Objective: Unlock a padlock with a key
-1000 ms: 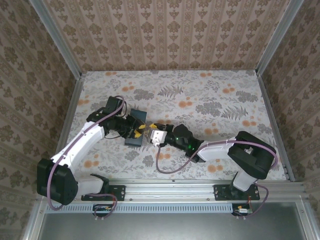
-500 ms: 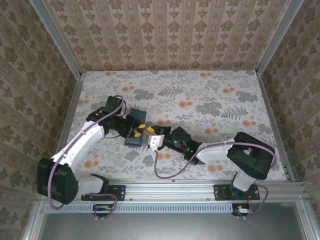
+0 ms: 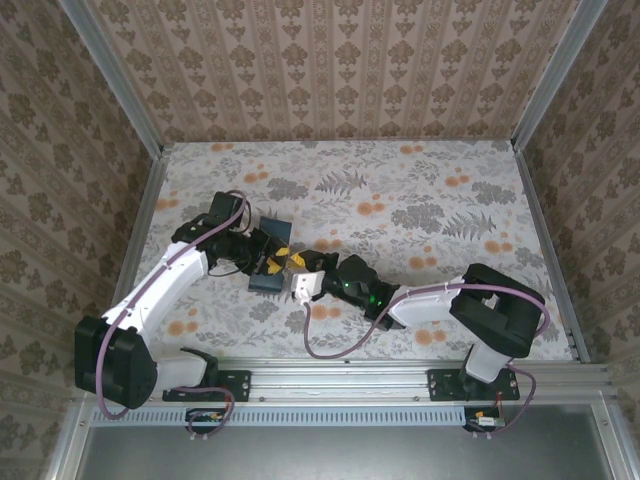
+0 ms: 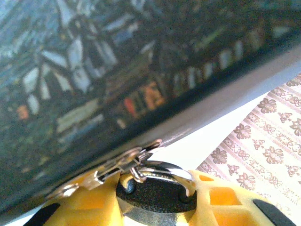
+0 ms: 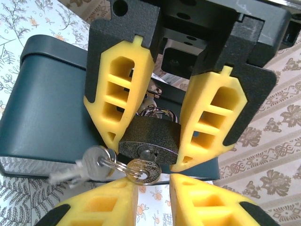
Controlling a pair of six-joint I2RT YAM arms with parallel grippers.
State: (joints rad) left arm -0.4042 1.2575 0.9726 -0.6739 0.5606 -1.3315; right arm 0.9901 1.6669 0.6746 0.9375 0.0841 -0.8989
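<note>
Padlock (image 5: 148,139) at dark-blue box (image 5: 47,103) latch, left-centre of table (image 3: 420,190), midway between near and far edges. Body clamped between left gripper (image 5: 148,151) fingertips. Key (image 5: 143,171) head just under keyhole, spare key (image 5: 80,170) dangling on ring. Right gripper (image 5: 154,186) nearly closed beside key head; hold unclear.

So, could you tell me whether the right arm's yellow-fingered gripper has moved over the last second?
Yes. In the top view the right gripper has crept leftward, closer to the dark-blue painted box, which stayed put.

2 white arms (image 3: 165,285), yellow pincer fingers (image 5: 207,117)
</note>
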